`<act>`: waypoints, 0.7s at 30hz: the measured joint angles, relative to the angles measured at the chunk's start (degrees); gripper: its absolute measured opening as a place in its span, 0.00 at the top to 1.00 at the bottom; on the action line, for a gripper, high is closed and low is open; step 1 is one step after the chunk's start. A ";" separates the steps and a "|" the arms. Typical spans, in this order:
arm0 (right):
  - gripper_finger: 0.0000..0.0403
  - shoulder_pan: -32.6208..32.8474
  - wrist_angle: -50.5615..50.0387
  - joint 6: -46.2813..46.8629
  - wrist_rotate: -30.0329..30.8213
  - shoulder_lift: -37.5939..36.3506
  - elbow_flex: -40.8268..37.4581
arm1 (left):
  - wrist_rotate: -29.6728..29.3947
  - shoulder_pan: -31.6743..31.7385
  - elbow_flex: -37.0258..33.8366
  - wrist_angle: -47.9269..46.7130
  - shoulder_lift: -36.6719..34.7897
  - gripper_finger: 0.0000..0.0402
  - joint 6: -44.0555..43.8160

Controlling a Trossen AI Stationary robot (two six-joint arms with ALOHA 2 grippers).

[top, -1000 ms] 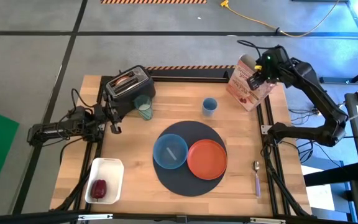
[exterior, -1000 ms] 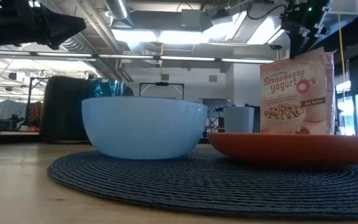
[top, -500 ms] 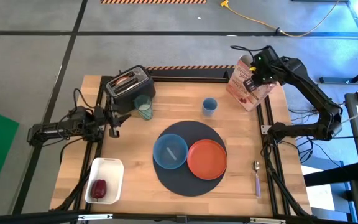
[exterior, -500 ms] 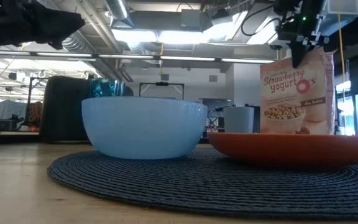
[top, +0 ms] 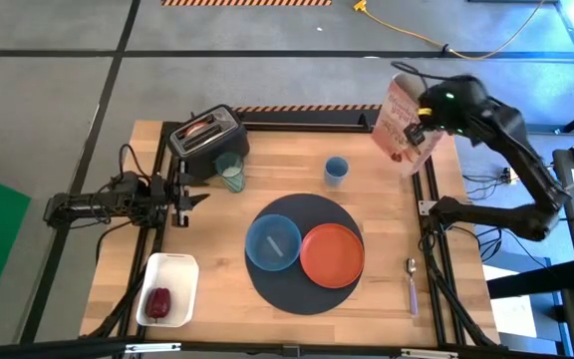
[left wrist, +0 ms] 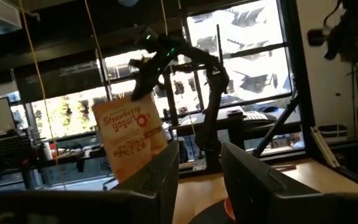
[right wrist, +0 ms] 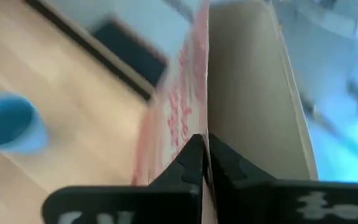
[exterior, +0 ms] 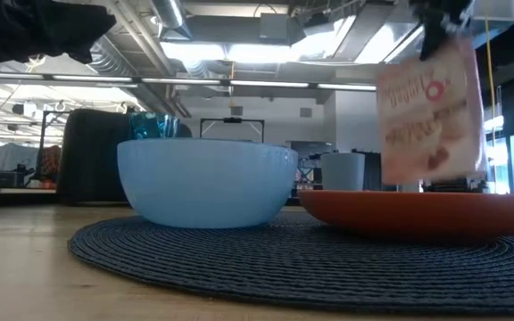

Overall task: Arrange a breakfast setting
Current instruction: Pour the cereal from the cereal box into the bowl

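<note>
The dark blue-grey mat (top: 297,289) lies mid-table with the blue bowl (top: 273,242) and orange plate (top: 332,254) on it. The teal glass (top: 231,173) stands beside the black toaster (top: 207,140), which holds the round toast (top: 199,128). The purple-handled spoon (top: 412,284) lies at the right edge. The dark-red fruit (top: 158,300) sits in a white dish. My right gripper (top: 425,118) is shut on the red-and-white cereal bag (top: 402,125) at the far right corner. My left gripper (top: 182,196) is open and empty at the left edge. My right gripper pinches the cereal bag's open top edge (right wrist: 205,127) between its two fingers, one inside the opening and one outside on the printed face. The fingers come from above. The bag (exterior: 431,116) hangs tilted below them, its bottom clear of the table.
A small blue cup (top: 336,170) stands behind the mat. The white dish (top: 167,289) is at the near left corner. Black rails run along the table's far and right edges. Bare wood lies between the toaster and the cup.
My right gripper has come down onto the cereal bag's top, taken hold, and lifted it. The bag stood on the table and now hangs tilted, clear of it, shifted slightly toward the far right.
</note>
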 joint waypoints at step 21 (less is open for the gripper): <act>1.00 28.70 27.38 -6.66 -18.53 -5.83 1.60 | -10.88 -4.82 12.62 14.72 34.35 0.37 4.28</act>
